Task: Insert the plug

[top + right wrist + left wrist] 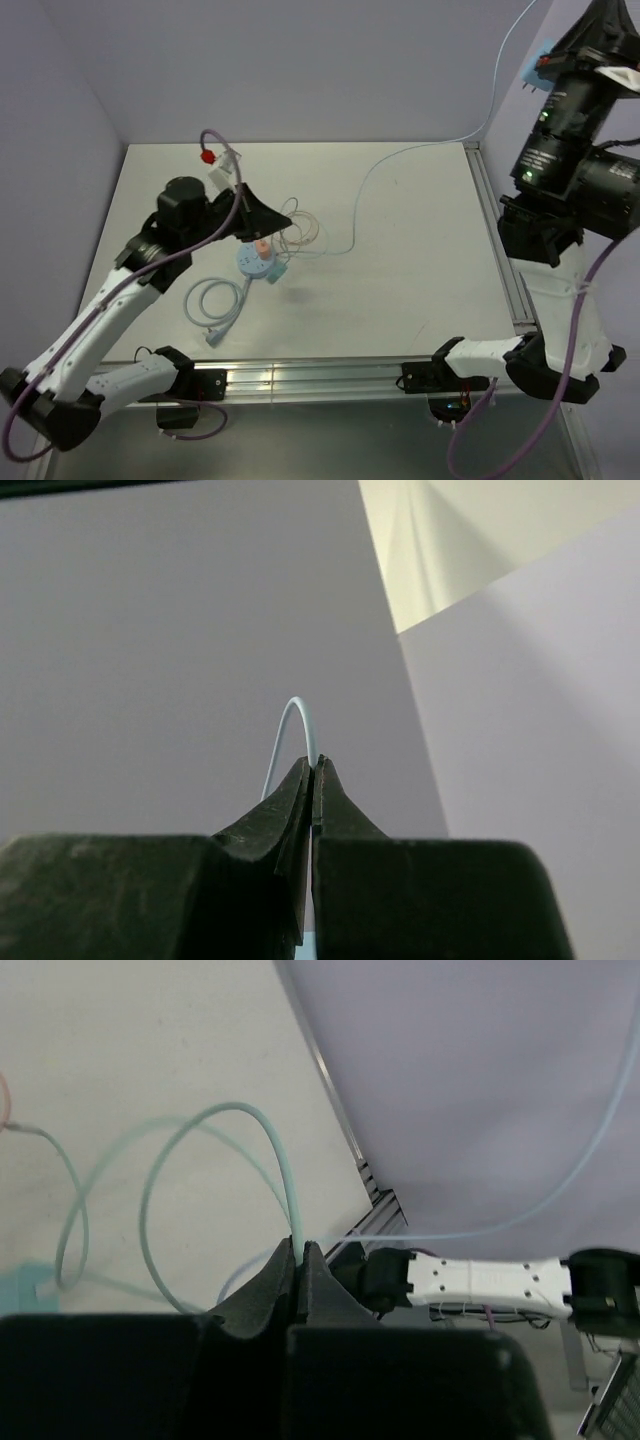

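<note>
Where the fingertips of the left gripper meet, they are pressed together on a thin pale-green cable. The cable rises from the tips, loops over and drops to the table. Seen from above, the left arm stretches from the near-left corner toward the table's centre, with its gripper tilted down over a tangle of thin loops. A round blue hub with orange parts lies just near of the gripper, and a white coiled lead lies further near-left. The right gripper is pinched shut on a pale-blue cable that arcs away from its tips. The right arm stands raised high at the far right, beyond the table's edge. From there this cable hangs down to the far-right corner and curves left to the tangle. Which end bears the plug cannot be told.
</note>
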